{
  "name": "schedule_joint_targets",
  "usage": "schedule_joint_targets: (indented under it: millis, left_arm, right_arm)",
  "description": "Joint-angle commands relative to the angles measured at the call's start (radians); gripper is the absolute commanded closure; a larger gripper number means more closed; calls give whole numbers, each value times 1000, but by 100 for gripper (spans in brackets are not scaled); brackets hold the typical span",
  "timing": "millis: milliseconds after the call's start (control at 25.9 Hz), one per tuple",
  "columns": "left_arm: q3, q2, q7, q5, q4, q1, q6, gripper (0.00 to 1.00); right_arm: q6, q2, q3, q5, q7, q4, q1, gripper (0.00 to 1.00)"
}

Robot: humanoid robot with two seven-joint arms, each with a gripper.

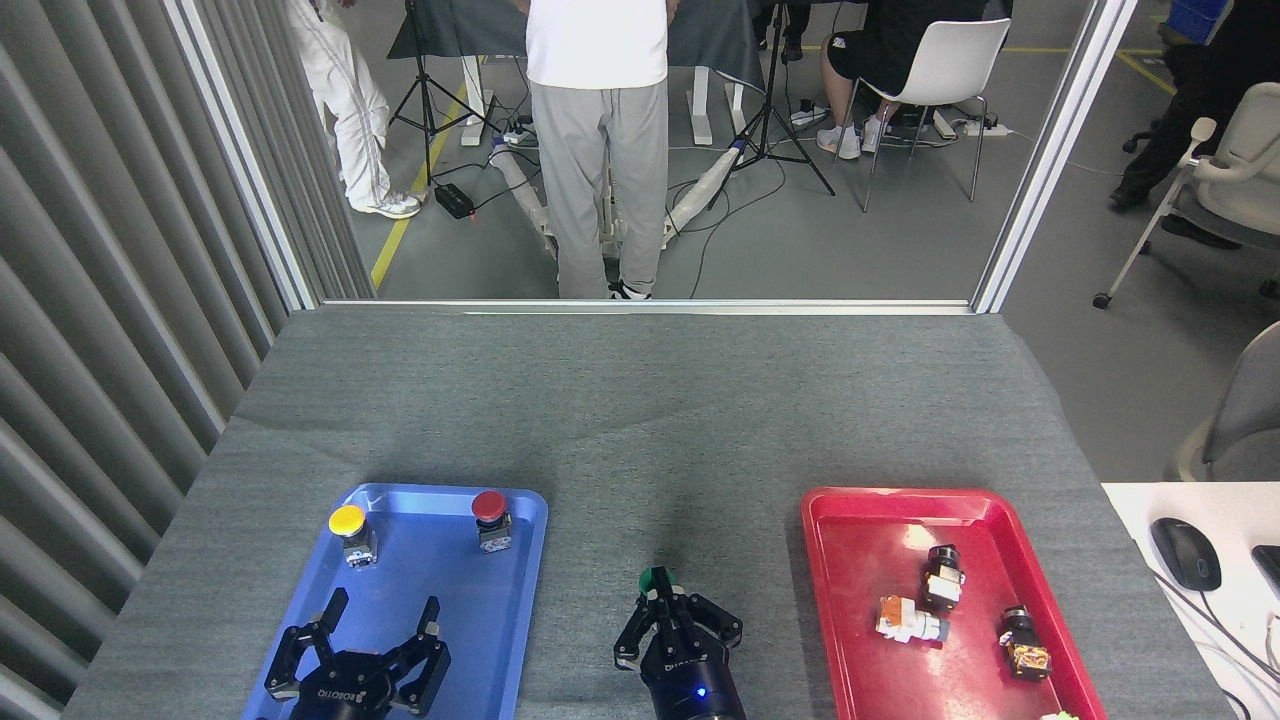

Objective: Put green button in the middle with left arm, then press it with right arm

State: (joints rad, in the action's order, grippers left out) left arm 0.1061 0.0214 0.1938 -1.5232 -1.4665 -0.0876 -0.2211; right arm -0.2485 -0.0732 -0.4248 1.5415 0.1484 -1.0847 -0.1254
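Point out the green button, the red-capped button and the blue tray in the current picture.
green button (654, 578), head view, on its green cap.
red-capped button (488, 505), head view, on its red cap.
blue tray (527, 570), head view, on its right wall.

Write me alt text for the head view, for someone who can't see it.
On a grey cloth table, the right hand hangs just behind a green button standing on the cloth between a blue tray and a red tray. The left hand hovers open over the blue tray, which holds a yellow button and a red button.
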Motion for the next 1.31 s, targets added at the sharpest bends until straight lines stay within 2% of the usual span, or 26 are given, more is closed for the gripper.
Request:
schedule_joint_targets:
  millis: [0, 270, 347, 424, 540, 656, 887, 1273]
  left_arm:
    - [0, 0, -2, 0, 0, 2, 0, 0]
    - [0, -2, -2, 0, -3, 2, 0, 0]
    - [0, -2, -2, 0, -3, 2, 0, 0]
    - [1, -2, -2, 0, -3, 2, 0, 0]
    - [0, -2, -1, 2, -3, 0, 0, 0]
    - [1, -3, 10, 0, -5, 0, 11, 0]
    - [3, -8, 10, 0, -6, 3, 17, 1]
    - [1, -9, 13, 2, -6, 0, 22, 0]
  right_arm:
    - [-3, 1, 1, -1, -36, 5, 1, 93]
    - [-46, 1, 3, 0, -26, -129, 20, 89]
    - [-46, 6, 9, 2, -26, -161, 32, 83]
    - [-46, 19, 40, 3, -27, -198, 53, 70]
    - [-46, 41, 70, 3, -26, -256, 87, 28]
    - [-43, 72, 136, 3, -24, -308, 136, 3]
    - [32, 142, 258, 0, 17, -420, 236, 0]
    - [57, 170, 313, -6, 30, -482, 282, 0]
